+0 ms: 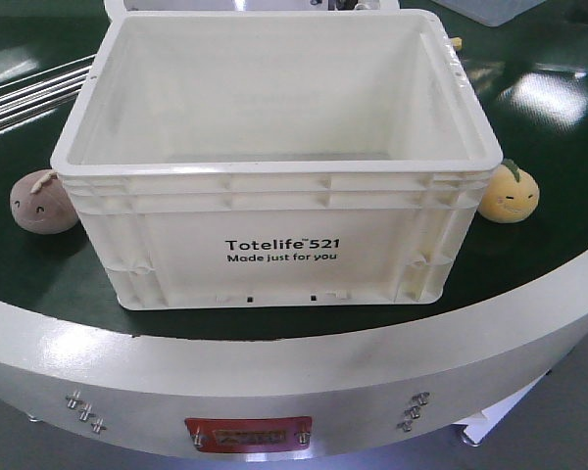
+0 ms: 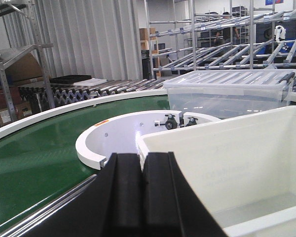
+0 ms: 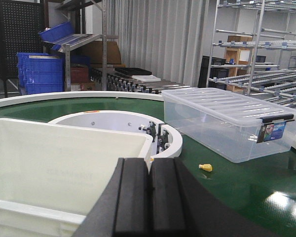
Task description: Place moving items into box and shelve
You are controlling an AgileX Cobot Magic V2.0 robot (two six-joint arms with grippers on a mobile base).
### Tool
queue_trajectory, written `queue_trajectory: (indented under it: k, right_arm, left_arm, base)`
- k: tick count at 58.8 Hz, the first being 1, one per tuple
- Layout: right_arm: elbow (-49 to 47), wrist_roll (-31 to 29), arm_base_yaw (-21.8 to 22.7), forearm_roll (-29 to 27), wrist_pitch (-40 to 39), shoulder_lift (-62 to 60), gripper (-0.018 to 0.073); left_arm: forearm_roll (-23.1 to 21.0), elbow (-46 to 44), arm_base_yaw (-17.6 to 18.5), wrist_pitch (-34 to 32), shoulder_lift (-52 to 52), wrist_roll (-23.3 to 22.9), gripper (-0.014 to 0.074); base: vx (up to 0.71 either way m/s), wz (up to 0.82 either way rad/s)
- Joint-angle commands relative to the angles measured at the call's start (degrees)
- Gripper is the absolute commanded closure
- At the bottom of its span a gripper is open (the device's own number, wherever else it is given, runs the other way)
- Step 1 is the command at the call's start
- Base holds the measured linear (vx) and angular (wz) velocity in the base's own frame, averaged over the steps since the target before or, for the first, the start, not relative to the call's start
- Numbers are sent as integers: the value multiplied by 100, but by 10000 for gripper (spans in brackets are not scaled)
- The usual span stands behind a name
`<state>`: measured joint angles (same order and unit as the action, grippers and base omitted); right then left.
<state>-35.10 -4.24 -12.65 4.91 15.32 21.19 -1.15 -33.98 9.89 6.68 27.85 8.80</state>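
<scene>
The cream-white box (image 1: 274,250) printed "Totelife 521" stands open and empty on the green belt. A pinkish-brown plush ball (image 1: 43,203) lies against its left side, and a yellow-orange plush ball (image 1: 510,193) with a green leaf lies at its right side. Neither gripper appears in the front view. My left gripper (image 2: 140,160) is shut with nothing in it, near the box's left wall (image 2: 227,163). My right gripper (image 3: 149,165) is shut and empty, by the box's right rim (image 3: 69,148). Both balls are out of the wrist views.
A clear lidded plastic bin (image 3: 229,123) sits on the belt beyond the box, also visible as the clear bin (image 2: 227,91). A small yellow item (image 3: 205,168) lies on the belt. White inner ring (image 2: 113,138), metal rails (image 1: 29,93), blue bins (image 3: 37,71) and racks surround the conveyor.
</scene>
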Motion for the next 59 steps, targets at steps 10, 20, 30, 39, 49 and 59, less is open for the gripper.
queue_trajectory:
  k: [10, 20, 30, 39, 49, 59]
  right_arm:
    - [-198, -14, -3, 44, -351, 95, 575]
    - [-198, -14, -3, 33, -351, 95, 575]
    - [-198, -14, -3, -39, -345, 95, 575]
    - [-198, -14, -3, -39, -338, 95, 575]
    - [-198, 20, -3, 20, -125, 95, 573]
    - [-198, 507, -3, 362, -138, 95, 572]
  left_arm:
    - [-19, -204, 14, -475, 40, -54, 619]
    - [-19, -204, 14, -468, 40, -54, 619]
    - [-19, -204, 14, -441, 40, -54, 619]
    - [-19, -204, 14, -418, 40, -54, 619]
    - [-14, -204, 14, -423, 45, -54, 615]
    - [-14, -204, -182, -427, 45, -72, 611]
  base:
    - [0, 0]
    - [0, 0]
    - [0, 0]
    - [0, 0]
    - [0, 0]
    - [0, 0]
